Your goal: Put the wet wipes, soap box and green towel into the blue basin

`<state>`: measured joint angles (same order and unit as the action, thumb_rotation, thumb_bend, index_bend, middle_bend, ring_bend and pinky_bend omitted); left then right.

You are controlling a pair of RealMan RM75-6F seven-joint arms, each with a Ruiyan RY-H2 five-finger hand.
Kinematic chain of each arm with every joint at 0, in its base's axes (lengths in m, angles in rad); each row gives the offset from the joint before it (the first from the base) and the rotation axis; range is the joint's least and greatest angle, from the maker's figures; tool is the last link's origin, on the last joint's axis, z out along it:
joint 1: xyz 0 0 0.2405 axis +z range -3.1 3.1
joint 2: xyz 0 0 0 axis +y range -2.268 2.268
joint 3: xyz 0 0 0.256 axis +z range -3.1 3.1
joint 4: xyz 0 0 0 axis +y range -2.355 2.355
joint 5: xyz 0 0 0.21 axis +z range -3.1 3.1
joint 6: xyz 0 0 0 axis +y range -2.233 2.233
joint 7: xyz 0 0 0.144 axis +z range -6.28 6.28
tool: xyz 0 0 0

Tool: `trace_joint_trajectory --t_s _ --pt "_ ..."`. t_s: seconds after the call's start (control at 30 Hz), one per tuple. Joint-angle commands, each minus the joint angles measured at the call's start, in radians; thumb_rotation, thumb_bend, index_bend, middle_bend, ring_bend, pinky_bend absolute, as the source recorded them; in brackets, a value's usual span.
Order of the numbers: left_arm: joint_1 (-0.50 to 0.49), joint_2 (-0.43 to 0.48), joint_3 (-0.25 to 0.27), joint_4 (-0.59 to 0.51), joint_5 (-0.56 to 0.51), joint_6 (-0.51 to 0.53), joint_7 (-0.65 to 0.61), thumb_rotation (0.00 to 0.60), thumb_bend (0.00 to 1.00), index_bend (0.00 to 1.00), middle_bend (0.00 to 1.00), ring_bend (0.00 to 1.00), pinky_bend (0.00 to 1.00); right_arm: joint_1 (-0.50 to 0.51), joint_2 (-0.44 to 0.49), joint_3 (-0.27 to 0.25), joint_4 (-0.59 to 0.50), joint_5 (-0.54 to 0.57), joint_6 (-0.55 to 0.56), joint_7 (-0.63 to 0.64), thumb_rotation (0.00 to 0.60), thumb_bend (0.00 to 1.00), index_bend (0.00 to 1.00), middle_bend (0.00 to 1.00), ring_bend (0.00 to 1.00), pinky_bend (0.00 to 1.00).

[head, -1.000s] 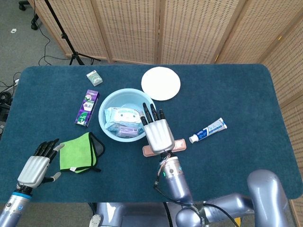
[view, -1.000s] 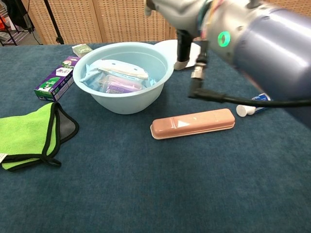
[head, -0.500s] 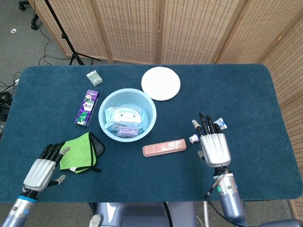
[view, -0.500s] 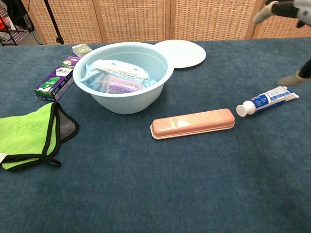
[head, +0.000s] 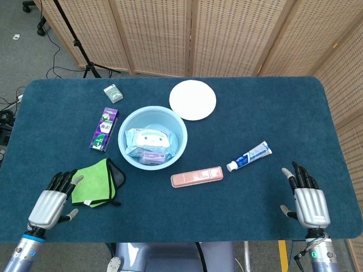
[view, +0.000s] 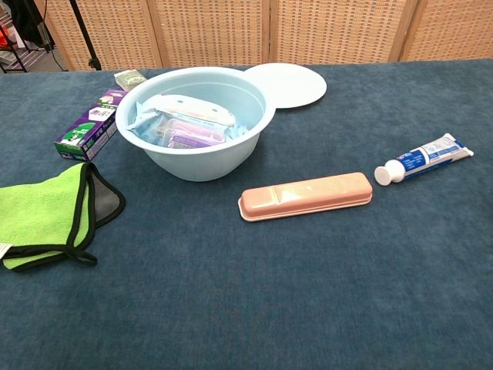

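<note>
Now the right hand [head: 310, 205] is in the air at the near right corner of the table [head: 272, 113], well back from where it was half a sec ago beside the toothpaste [head: 249, 156], and far from the basin it was hovering over a sec ago. It's hovering back-up w/ fingers straight and a bit apart, holding nothing, touching none of the objects. Chest view isn't showing it at all anymore.

Left hand [head: 50, 198] is staying at the near left edge, about where it was, fingers extended and empty, fingertips just beside the near left edge of the green towel [head: 95, 183]; can't tell if they're touching it.

Green towel is still lying folded on the table, left of and nearer than the blue basin [head: 127, 123], not in it. Blue basin is sitting mid-table w/ the wet wipes [head: 148, 140] inside, and a purple soap box [head: 150, 155] lying at their near edge, also inside; chest view is showing both the same way.

Pink case [head: 197, 177] is lying on the table just near-right of the basin, apart from it. Toothpaste is lying further right, cap pointing toward the case. White plate [head: 193, 100] is sitting at the far right of the basin. Purple box [head: 105, 128] is lying left of the basin, small green box [head: 113, 93] farther back.
</note>
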<state>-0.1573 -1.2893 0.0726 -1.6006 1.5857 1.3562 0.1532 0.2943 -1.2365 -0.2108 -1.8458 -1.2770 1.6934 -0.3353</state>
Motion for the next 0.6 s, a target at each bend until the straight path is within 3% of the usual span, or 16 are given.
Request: trace_joint_trajectory --t_s 0.03,0.2,0.6 --pt "0.0 -0.002 0.002 -0.002 0.001 -0.003 0.003 0.6 0.21 0.0 0.0 0.0 0.0 -0.065 0.032 -0.03 0.04 -0.051 0.013 0.066 0.6 0.16 0.14 0.0 0.0 0.17" --pt "0.001 -0.007 0.009 -0.007 0.009 -0.005 0.019 0.6 0.21 0.0 0.0 0.0 0.0 -0.118 0.051 -0.036 0.068 -0.103 0.015 0.122 0.6 0.16 0.14 0.0 0.0 0.17" --pt "0.001 -0.027 0.018 -0.015 0.0 -0.026 0.055 0.6 0.21 0.0 0.0 0.0 0.0 -0.169 0.087 0.013 0.068 -0.161 -0.027 0.163 0.6 0.16 0.14 0.0 0.0 0.17"
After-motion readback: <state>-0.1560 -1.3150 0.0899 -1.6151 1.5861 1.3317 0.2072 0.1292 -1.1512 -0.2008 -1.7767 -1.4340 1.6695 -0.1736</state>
